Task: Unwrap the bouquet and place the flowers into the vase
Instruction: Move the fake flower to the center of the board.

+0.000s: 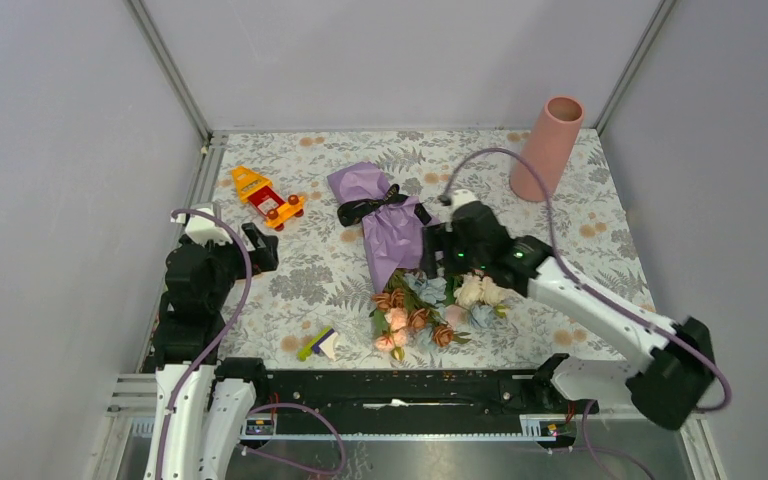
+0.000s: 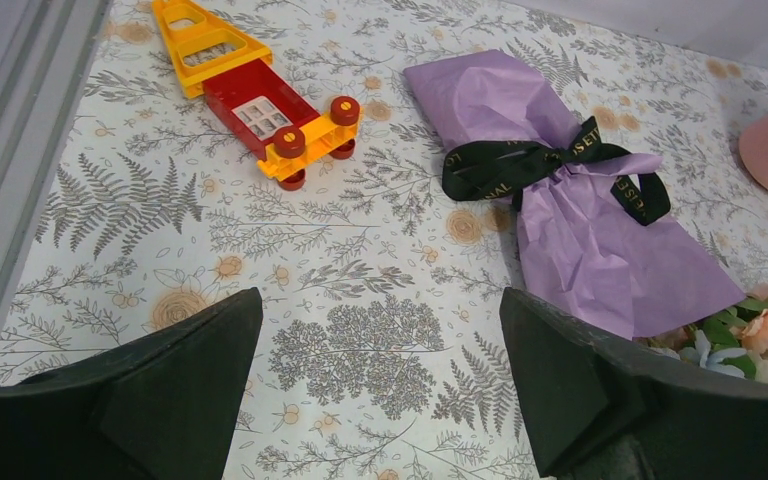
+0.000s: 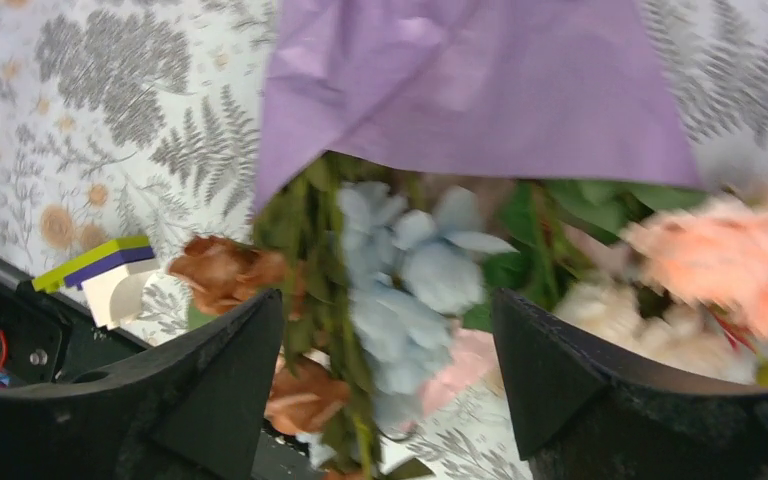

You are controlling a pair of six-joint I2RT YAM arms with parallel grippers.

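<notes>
One salmon vase (image 1: 547,148) was set at the worktop's (image 1: 310,280) far right corner, one bouquet (image 1: 390,240) laid mid-worktop, flowers (image 1: 430,305) sheathed in purple paper (image 2: 600,250), left gripper (image 2: 380,300) spread wide, nothing held, right gripper (image 3: 388,305) parted astride them.

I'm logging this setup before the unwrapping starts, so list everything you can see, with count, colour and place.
bouquet: one, purple paper wrap, lying mid-table
ribbon bow: one, black, tied around the wrap
flowers: one bunch, peach, cream, pale blue and rust-brown, at the wrap's near end
vase: one, salmon pink, upright, far right corner
toy brick cart: one, yellow and red, left of the wrap
small block: one, lime, purple and white, near edge
tablecloth: one, fern print, covering the table
left pincer: one, black, open, over cloth
right pincer: one, black, open, over the flowers
</notes>
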